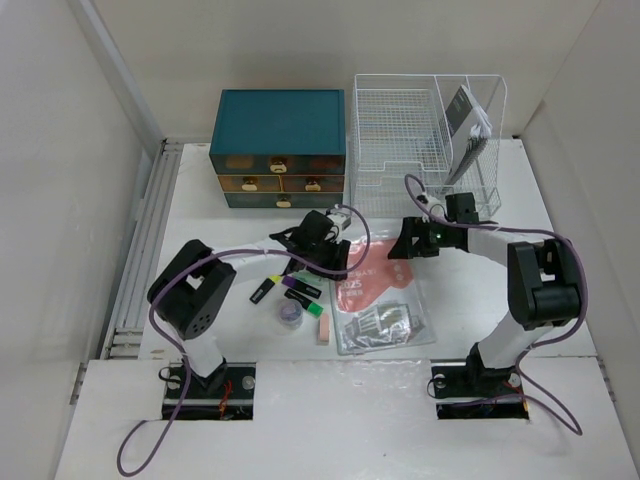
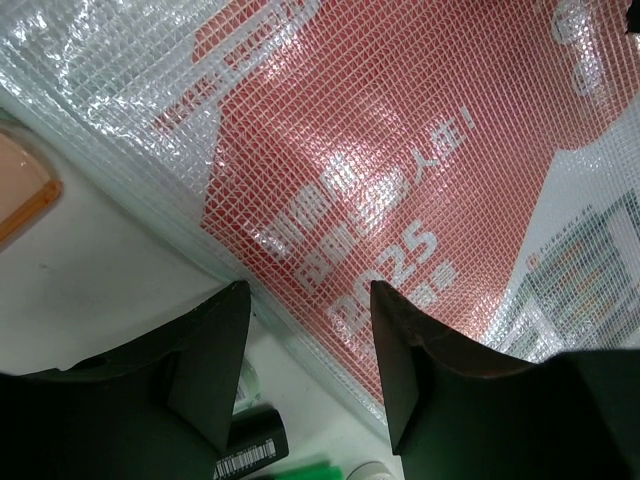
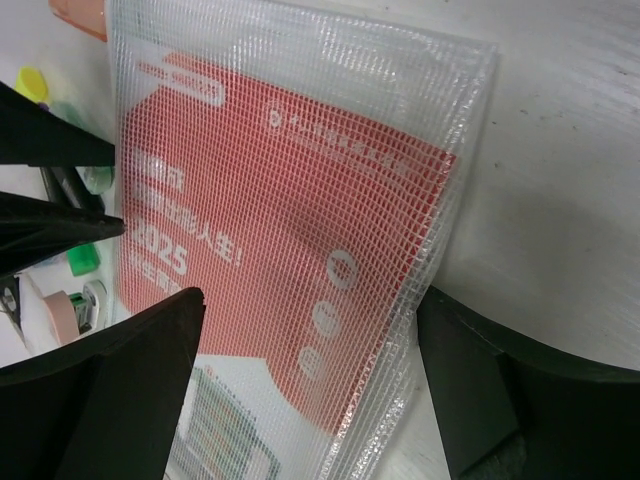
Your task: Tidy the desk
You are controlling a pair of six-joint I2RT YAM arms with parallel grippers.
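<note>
White desk (image 1: 190,215) seems part sorted | notebook (image 1: 468,125) in wire rack (image 1: 400,130) | mesh pouch (image 1: 375,300), markers (image 1: 300,290), tape (image 1: 290,316), eraser (image 1: 323,330) loose | left gripper (image 2: 310,300) slightly parted, right gripper (image 3: 308,300) spread wide, both empty above pouch

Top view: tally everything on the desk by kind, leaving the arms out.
Drawer box: 1
Wire rack: 1
Booklet in the rack: 1
Mesh pouch: 1
Markers: 3 (yellow, purple, green)
Tape roll: 1
Eraser: 1
Pale green item: 1
Total on the desk: 10
</note>
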